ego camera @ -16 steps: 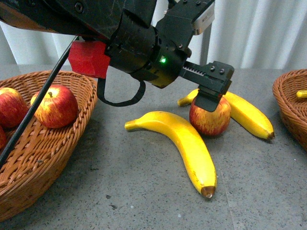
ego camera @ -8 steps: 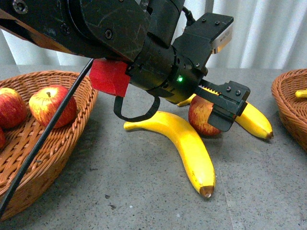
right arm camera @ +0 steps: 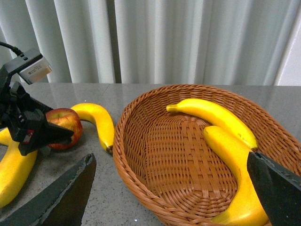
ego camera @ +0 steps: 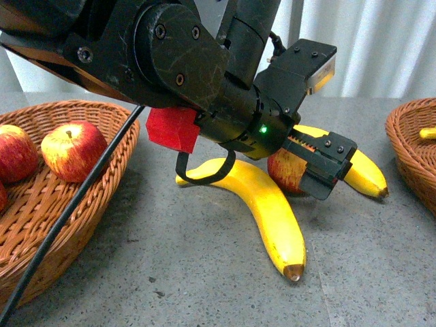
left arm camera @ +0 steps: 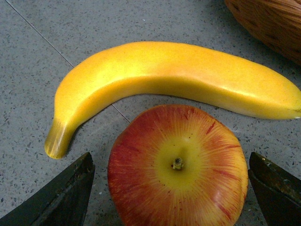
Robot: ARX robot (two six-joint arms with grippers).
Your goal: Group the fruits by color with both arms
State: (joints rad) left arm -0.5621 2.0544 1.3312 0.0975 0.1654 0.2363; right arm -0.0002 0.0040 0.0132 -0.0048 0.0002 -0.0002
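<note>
Nearest us a banana (ego camera: 272,211) lies on the worktop (ego camera: 170,272); just behind it our left pincer (left arm camera: 170,162) straddles an apple (ego camera: 285,172), jaws wide and clear of its skin. Our right pincer (right arm camera: 169,162) gapes empty toward a basket (right arm camera: 134,155) holding two bananas (right arm camera: 216,115).

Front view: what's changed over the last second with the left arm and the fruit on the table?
The left arm's black claw came down from above the round red apple streaked yellow and now straddles it, open, not gripping. The apple, the front long yellow banana and the rear long yellow banana lie where they were. Nothing was picked up or released.
</note>
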